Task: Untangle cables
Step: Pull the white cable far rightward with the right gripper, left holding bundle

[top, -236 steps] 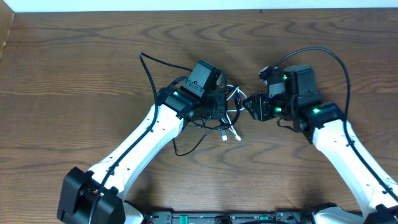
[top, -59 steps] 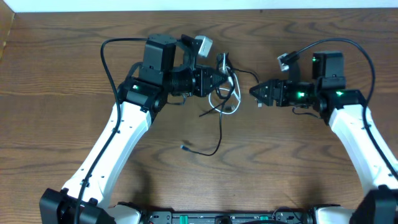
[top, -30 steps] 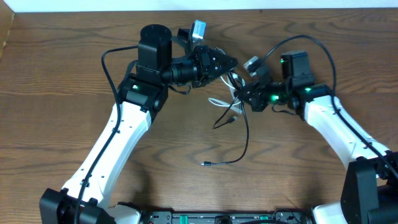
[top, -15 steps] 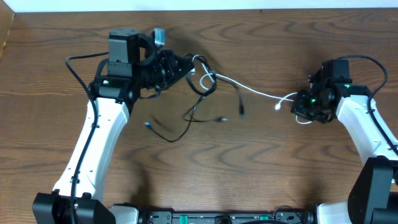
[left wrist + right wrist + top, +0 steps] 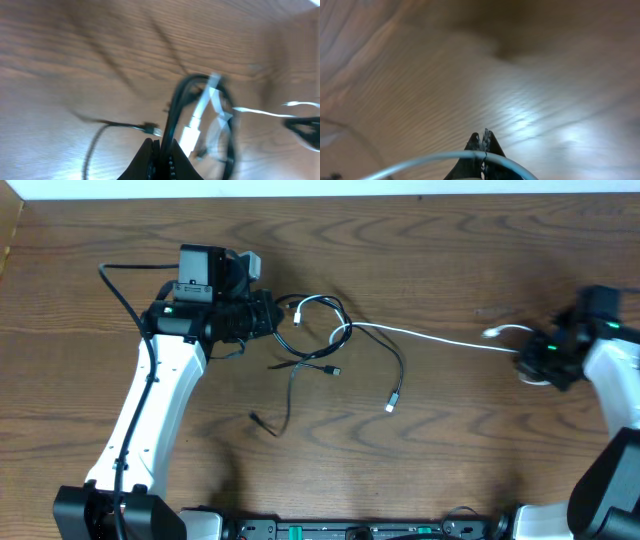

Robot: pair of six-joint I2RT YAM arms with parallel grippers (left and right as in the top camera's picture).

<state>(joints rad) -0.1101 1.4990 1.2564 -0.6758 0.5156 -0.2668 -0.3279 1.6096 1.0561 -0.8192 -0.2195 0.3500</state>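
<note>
Left gripper [image 5: 272,317] is pinching the black cable [image 5: 401,365], jaws pressed together on a bunched loop of it. The left wrist view is blurred, so I cannot tell whether the white cable [image 5: 440,340] is also caught between the fingers, though a white plug [image 5: 190,136] is sitting right against them. Right gripper [image 5: 528,363] is clamping the white cable, fingertips closed on the strand, well apart from the left gripper across the table [image 5: 450,470]. The white cable is running from a loose curl in the black cable's loop out to the right gripper. The black cable is looping just beside the left gripper, then trailing away from it in loose tails lying on the wood.
</note>
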